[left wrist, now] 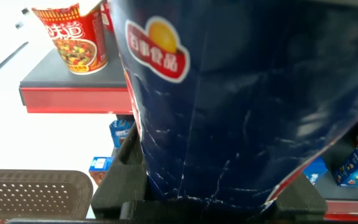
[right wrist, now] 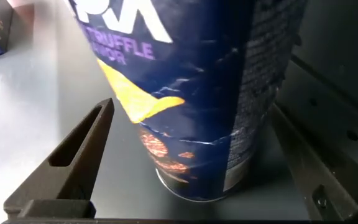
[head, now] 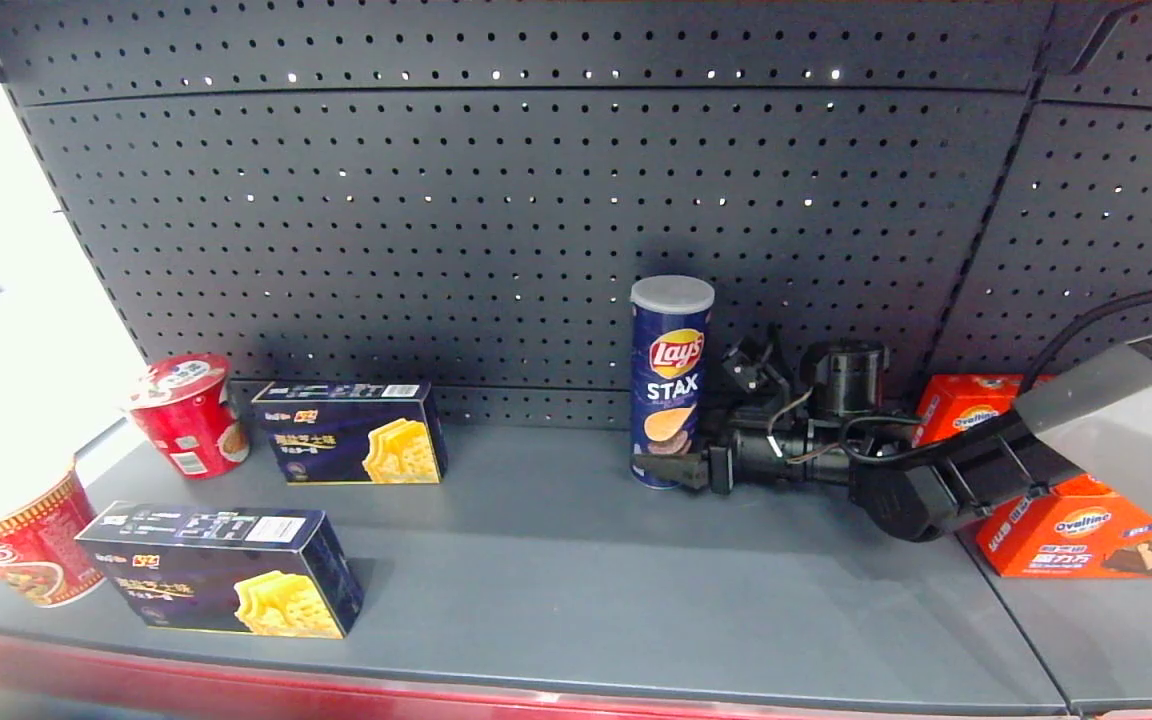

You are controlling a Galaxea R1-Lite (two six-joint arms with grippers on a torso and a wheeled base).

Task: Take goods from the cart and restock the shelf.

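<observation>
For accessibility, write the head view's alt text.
The right end effector flanks the base of an upright blue cylindrical chip can on a grey metal shelf; two dark blue boxes and two red cups sit left.

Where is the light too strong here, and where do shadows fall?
Head view: washed-out white beside the front noodle cup; the front blue box throws a soft shadow on the shelf. Left wrist view: white glare beside that cup too.

light: blown-out glare from left | shelf [head: 556, 560]: moderately lit | shadows: soft
</observation>
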